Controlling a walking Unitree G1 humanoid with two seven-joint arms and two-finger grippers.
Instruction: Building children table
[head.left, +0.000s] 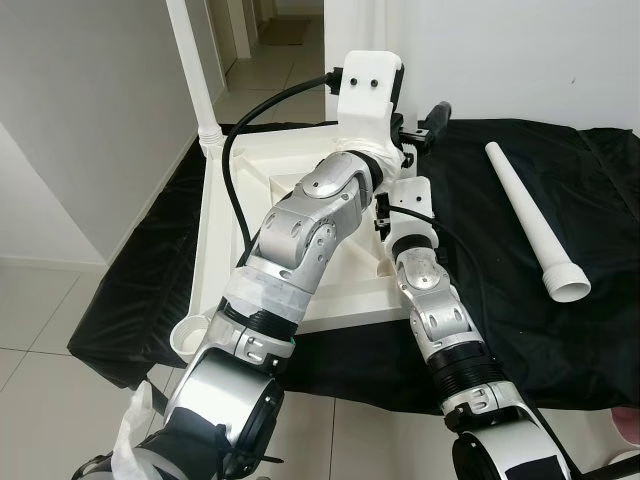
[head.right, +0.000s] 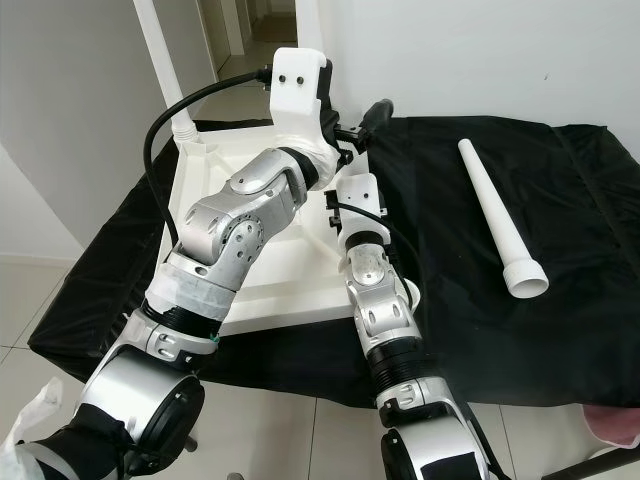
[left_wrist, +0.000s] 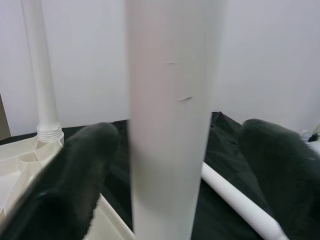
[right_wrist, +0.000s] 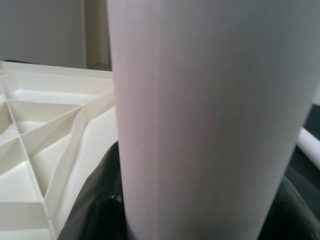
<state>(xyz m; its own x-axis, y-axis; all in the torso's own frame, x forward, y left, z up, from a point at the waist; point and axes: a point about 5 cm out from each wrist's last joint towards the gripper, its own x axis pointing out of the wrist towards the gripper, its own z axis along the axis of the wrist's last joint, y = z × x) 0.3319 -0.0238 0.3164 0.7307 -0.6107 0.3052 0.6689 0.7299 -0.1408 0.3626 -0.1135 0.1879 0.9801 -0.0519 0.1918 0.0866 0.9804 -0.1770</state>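
Jaws of the left gripper (left_wrist: 170, 165) stand spread around a white leg (left_wrist: 170, 125); the right gripper (right_wrist: 200, 215) pinches it.

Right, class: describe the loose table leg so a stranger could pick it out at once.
Find the black cloth spread over a table, with the upturned white tabletop on it. To the robot's right of the tabletop, a white tapered leg lies flat on the cloth. Unlike the leg standing upright in a tabletop corner, it is unattached.
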